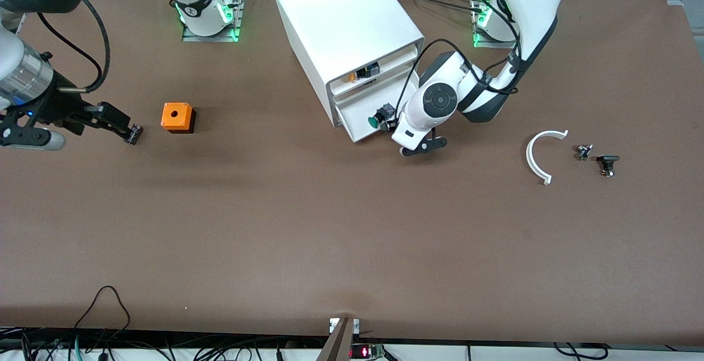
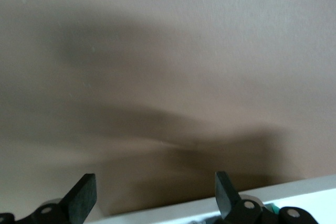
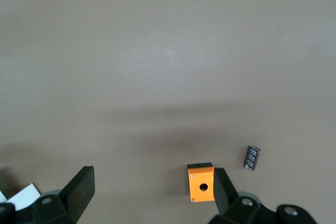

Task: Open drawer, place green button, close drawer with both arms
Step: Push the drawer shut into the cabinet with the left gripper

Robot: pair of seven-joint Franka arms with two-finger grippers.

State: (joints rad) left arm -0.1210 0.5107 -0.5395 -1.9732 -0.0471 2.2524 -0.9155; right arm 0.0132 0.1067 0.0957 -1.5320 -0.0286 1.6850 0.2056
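Observation:
The white cabinet [image 1: 346,25] stands between the arms' bases. Its lower drawer [image 1: 360,136] is pulled out. The button [image 1: 379,119], green cap on a black body, lies in the drawer at its front end. My left gripper [image 1: 393,126] hovers just over that end beside the button, open with nothing between its fingers. In the left wrist view the left gripper [image 2: 155,182] straddles the drawer's white rim [image 2: 210,205]. My right gripper [image 1: 118,121] hangs open and holding nothing over the table at the right arm's end. In the right wrist view the right gripper [image 3: 152,184] shows table with an orange cube on it between its fingers.
An orange cube with a hole [image 1: 177,117] [image 3: 201,183] and a small dark block [image 1: 133,133] [image 3: 252,157] lie near the right gripper. A white curved strip [image 1: 536,157] and two small dark parts [image 1: 584,151] [image 1: 608,164] lie toward the left arm's end. The cabinet's top tray [image 1: 363,73] holds orange and black parts.

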